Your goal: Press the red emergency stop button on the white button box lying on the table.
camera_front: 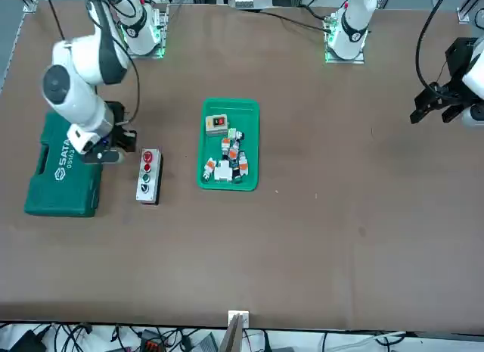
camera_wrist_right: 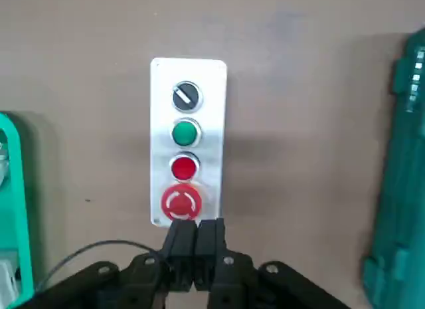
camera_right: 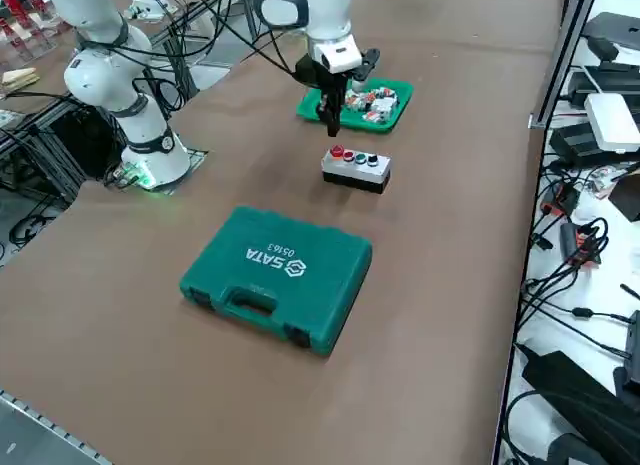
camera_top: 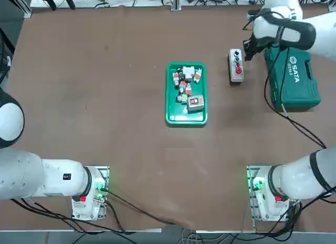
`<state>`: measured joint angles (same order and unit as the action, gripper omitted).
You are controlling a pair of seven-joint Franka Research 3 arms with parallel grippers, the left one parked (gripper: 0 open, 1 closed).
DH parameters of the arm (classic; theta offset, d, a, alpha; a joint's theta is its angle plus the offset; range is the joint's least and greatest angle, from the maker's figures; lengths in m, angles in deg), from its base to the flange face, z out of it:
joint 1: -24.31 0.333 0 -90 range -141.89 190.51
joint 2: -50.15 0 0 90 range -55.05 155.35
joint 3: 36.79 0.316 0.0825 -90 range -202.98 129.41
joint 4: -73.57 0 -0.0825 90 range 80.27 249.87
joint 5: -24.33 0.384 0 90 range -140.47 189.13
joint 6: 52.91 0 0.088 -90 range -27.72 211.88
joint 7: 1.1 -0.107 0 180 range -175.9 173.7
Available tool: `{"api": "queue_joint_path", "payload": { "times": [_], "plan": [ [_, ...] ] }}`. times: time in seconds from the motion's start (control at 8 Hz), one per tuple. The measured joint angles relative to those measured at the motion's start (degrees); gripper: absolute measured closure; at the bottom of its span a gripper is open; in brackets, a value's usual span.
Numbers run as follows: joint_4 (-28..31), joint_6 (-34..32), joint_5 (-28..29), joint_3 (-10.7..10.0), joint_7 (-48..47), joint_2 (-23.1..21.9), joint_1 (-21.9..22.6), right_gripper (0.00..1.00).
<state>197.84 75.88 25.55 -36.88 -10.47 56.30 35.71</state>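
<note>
Closed right gripper (camera_wrist_right: 194,234) just beside red emergency stop button (camera_wrist_right: 180,202).

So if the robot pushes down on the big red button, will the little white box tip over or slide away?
Probably not. The white box lies flat and long on the table, so it looks hard to tip. The red button faces up, so a push from the shut right gripper above it should press the box down. A slanted push might slide it; it looks light.

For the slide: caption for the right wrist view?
Shut right gripper poised by the red emergency stop button on the white button box.
</note>
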Motion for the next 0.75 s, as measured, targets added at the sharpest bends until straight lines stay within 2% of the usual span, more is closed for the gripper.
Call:
{"api": "queue_joint_path", "payload": {
  "times": [0.5, 0.75],
  "plan": [
    [2.36, 10.48, 0.04, 0.01, -3.29, 4.59, 2.08, 0.98],
    [3.79, 11.87, 0.04, 0.01, -3.95, 4.85, 2.63, 0.98]
  ]
}}
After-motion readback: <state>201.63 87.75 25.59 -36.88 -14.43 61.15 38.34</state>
